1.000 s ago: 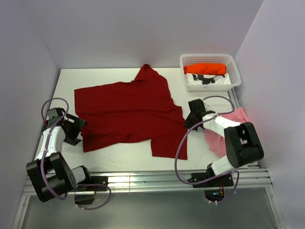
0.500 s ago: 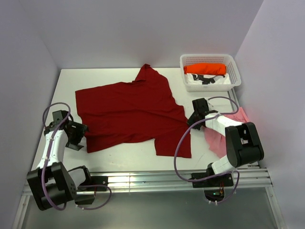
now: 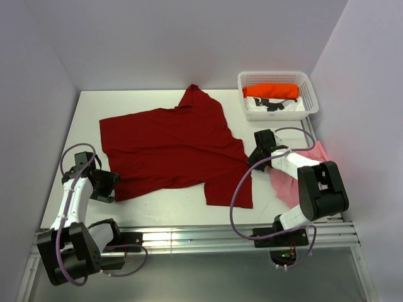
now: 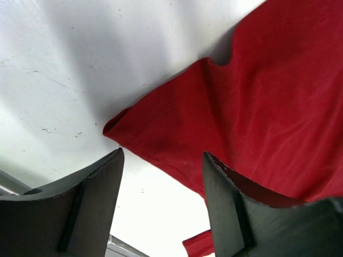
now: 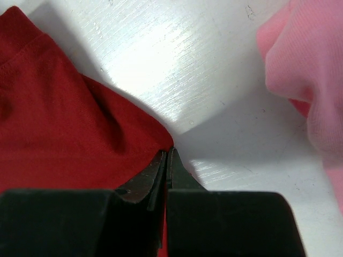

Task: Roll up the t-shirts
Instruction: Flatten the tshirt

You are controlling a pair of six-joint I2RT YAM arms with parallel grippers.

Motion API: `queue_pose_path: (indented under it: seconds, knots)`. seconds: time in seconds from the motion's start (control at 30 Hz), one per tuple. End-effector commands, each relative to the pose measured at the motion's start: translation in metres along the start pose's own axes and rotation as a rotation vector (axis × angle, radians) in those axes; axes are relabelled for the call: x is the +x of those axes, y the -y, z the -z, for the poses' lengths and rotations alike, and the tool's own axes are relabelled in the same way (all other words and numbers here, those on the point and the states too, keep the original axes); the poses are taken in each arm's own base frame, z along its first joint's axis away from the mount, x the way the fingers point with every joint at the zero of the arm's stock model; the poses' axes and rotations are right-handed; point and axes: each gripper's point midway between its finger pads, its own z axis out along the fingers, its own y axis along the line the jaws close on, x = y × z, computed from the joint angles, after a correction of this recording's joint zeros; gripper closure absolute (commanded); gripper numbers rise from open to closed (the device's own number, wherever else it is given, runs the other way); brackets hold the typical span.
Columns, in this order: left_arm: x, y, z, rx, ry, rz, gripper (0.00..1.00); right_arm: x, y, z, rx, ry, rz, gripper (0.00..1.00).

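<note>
Dark red t-shirt (image 3: pixel 170 148) lies flat, unrolled, centre of the table (image 3: pixel 88 110). My right gripper (image 5: pixel 167 155) is clenched on its right hem. My left gripper (image 4: pixel 161 158) gapes around the lower-left corner, gripping nothing. Orange t-shirt (image 3: pixel 271 90) sits rolled in the basket (image 3: pixel 247 80), upper right. Pale pink t-shirt (image 3: pixel 282 182) lies untouched at the right edge.

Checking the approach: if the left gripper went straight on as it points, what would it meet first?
Probably the corner of the dark red t-shirt, lying on the table just ahead of the left gripper; depth is unclear.
</note>
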Motion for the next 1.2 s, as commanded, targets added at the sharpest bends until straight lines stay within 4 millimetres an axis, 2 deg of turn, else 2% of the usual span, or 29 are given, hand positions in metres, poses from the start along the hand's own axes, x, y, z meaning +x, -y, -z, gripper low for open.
queue_pose_path:
  seconds: [0.0, 0.13, 0.33, 0.5, 0.57, 0.67, 0.7, 0.8, 0.97, 1.03, 1.17]
  knots:
    - [0.001, 0.008, -0.007, 0.019, -0.005, 0.001, 0.36, -0.009, 0.002, 0.004, 0.007, 0.031, -0.006, 1.00]
    - [0.009, 0.006, -0.017, -0.006, -0.036, -0.011, 0.41, -0.009, 0.001, 0.004, 0.002, 0.032, -0.008, 1.00]
    - [0.013, -0.007, -0.028, -0.069, -0.042, -0.004, 0.40, -0.009, 0.002, 0.005, 0.002, 0.036, -0.009, 1.00]
    - [0.015, -0.010, -0.036, -0.077, -0.042, 0.030, 0.42, -0.008, 0.001, 0.005, -0.002, 0.035, -0.012, 1.00]
    - [0.016, -0.014, -0.039, -0.088, -0.042, 0.034, 0.48, -0.008, 0.000, 0.005, -0.008, 0.032, -0.012, 1.00]
    - [0.014, -0.018, -0.046, -0.107, -0.031, 0.032, 0.69, -0.007, 0.000, 0.003, -0.006, 0.030, -0.012, 1.00]
    - [0.014, -0.020, -0.047, -0.116, -0.030, 0.028, 0.80, -0.007, 0.001, 0.003, -0.002, 0.029, -0.012, 1.00]
    - [0.014, -0.025, -0.050, -0.137, -0.026, 0.028, 0.99, -0.009, 0.001, 0.004, 0.005, 0.033, -0.011, 1.00]
    - [0.012, -0.023, -0.042, -0.159, -0.037, 0.007, 1.00, -0.014, 0.000, 0.007, 0.009, 0.046, -0.012, 1.00]
    - [0.000, -0.025, -0.038, -0.186, 0.013, -0.007, 1.00, -0.015, 0.002, 0.008, 0.020, 0.052, -0.012, 1.00]
    - [-0.019, -0.016, -0.023, -0.184, 0.056, -0.013, 1.00, -0.020, 0.003, 0.010, 0.034, 0.071, -0.011, 1.00]
